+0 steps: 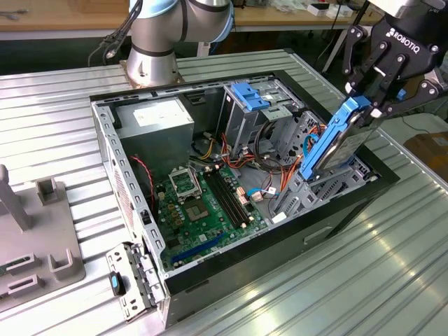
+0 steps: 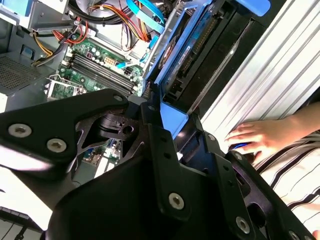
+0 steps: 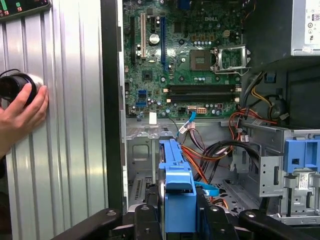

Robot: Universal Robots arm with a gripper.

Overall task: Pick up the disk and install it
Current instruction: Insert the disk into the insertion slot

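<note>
**One drive clamped at the edge of the open case**

One black multi-link gripper [image 1: 369,105] holds the disk [image 1: 334,143], a flat grey metal hard drive with a blue plastic rail frame, pinching its upper end between the fingers. The drive hangs tilted below the gripper. Its lower end reaches down into the bare metal drive bay [image 1: 302,185] at the near wall of the open grey desktop computer case [image 1: 105,143]. In the first wrist view the blue rail [image 3: 177,197] juts straight out from between the fingers, with orange and black cables [image 3: 220,152] and the green motherboard [image 3: 185,55] beyond it. Beside the gripper, outside the case, a person's hand [image 3: 22,112] rests on the ribbed silver metal table [image 3: 75,125], touching a small black round object [image 3: 12,85].
</note>
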